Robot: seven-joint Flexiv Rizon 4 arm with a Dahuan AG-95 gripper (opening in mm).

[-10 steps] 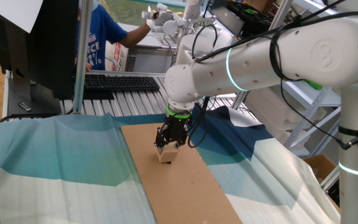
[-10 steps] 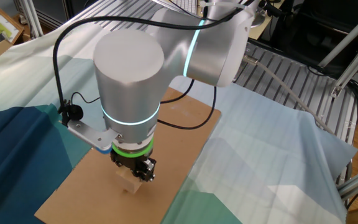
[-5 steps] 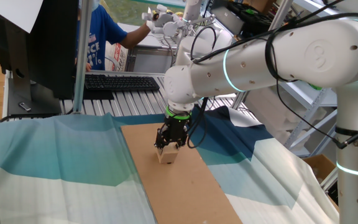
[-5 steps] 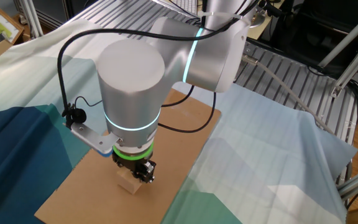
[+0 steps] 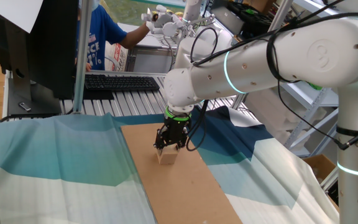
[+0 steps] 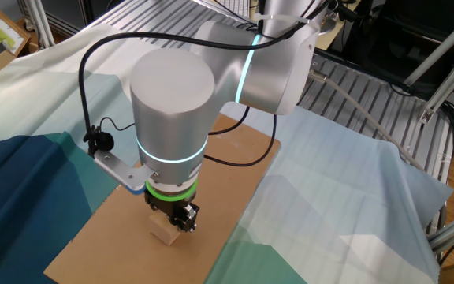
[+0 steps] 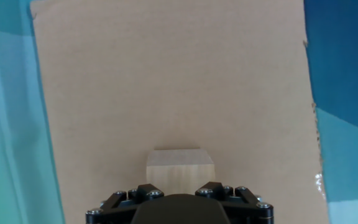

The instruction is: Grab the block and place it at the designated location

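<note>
Hand view: downward-pointing gripper (image 7: 178, 194) stands over block (image 7: 179, 168), jaw grip unclear.

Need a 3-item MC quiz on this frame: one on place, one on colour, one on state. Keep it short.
1. Where is the block?
A. on the brown cardboard
B. on the blue cloth
C. on the keyboard

2. What colour is the ring just above the hand?
A. red
B. green
C. yellow

3. How does the hand stand to the block?
A. far off to one side
B. directly over it, at its top
C. lying flat on the cloth

Answers: 1 A, the cardboard surrounds the cube in the hand view. 2 B, a green band circles the wrist. 3 B, the fingers come down onto the cube in both fixed views.
</note>
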